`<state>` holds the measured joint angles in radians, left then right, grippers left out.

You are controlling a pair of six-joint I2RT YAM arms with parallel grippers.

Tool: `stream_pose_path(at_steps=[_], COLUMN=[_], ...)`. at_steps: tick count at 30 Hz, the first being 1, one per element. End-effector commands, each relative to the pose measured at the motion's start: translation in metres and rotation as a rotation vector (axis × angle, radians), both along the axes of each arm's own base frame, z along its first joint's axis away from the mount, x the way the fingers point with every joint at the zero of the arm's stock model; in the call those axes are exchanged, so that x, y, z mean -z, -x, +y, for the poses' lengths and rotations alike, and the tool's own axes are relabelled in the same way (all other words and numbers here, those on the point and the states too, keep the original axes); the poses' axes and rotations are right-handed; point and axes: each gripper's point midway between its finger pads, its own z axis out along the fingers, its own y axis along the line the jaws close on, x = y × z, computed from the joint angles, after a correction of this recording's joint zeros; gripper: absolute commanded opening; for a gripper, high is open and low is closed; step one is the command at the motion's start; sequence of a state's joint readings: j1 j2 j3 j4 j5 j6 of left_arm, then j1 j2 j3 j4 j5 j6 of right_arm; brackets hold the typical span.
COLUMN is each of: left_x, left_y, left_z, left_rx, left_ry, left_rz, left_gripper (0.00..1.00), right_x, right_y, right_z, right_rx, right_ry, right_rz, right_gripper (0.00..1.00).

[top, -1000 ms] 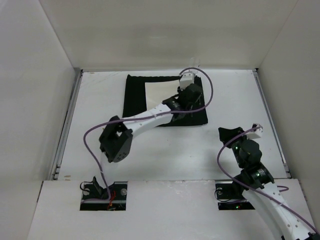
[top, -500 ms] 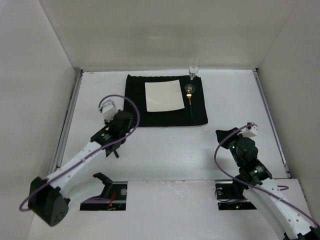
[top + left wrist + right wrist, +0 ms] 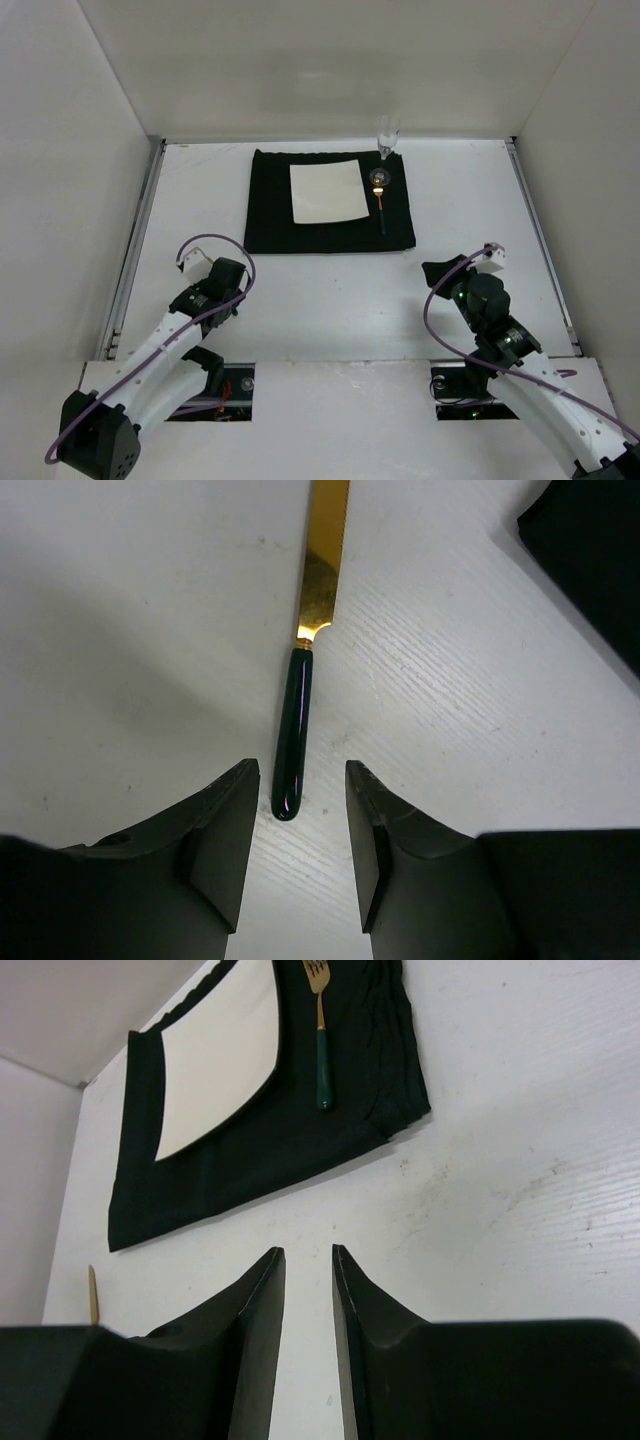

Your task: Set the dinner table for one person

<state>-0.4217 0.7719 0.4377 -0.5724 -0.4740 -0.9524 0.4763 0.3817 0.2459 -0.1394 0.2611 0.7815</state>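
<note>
A white dinner table [image 3: 200,200] with thin metal side rails spreads out ahead of two robot arms. At its far middle lies a black placemat [image 3: 265,215] holding a square white plate [image 3: 327,192]. A gold fork [image 3: 382,205] with a dark green handle lies just right of the plate, and a clear glass [image 3: 387,133] stands at the mat's far right corner. Near the left side, the left gripper [image 3: 300,770] is spread, its jaws either side of the handle end of a gold-bladed knife [image 3: 294,720] lying on the table, not touching it. The right gripper [image 3: 308,1252] hovers at the near right, parted by a narrow slit and holding nothing.
</note>
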Motion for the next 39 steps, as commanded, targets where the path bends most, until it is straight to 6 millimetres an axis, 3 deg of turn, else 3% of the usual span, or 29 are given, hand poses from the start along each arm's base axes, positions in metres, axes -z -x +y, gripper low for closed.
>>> stream_pose_path(at_steps=[1, 24, 31, 36, 39], left_x=[0.007, 0.042, 0.047, 0.040, 0.012], left_y=[-0.001, -0.002, -0.001, -0.004, -0.013], left_z=[-0.007, 0.000, -0.003, -0.003, 0.000], left_rx=[-0.001, -0.046, -0.039, -0.036, -0.023], left_ry=[0.023, 0.016, 0.030, 0.046, 0.030], left_rz=[0.009, 0.069, 0.087, 0.057, -0.023], left_gripper=[0.37, 0.26, 0.14, 0.04, 0.02], right_x=[-0.027, -0.029, -0.031, -0.033, -0.033], right_y=[-0.005, -0.004, -0.003, -0.002, -0.002], right_z=[0.008, 0.007, 0.006, 0.006, 0.005], right_rx=[-0.024, -0.024, -0.024, -0.022, -0.021], right_ry=[-0.028, -0.030, -0.035, -0.038, -0.038], right_rz=[-0.084, -0.091, -0.100, -0.107, -0.107], right_gripper=[0.32, 0.32, 0.32, 0.32, 0.32])
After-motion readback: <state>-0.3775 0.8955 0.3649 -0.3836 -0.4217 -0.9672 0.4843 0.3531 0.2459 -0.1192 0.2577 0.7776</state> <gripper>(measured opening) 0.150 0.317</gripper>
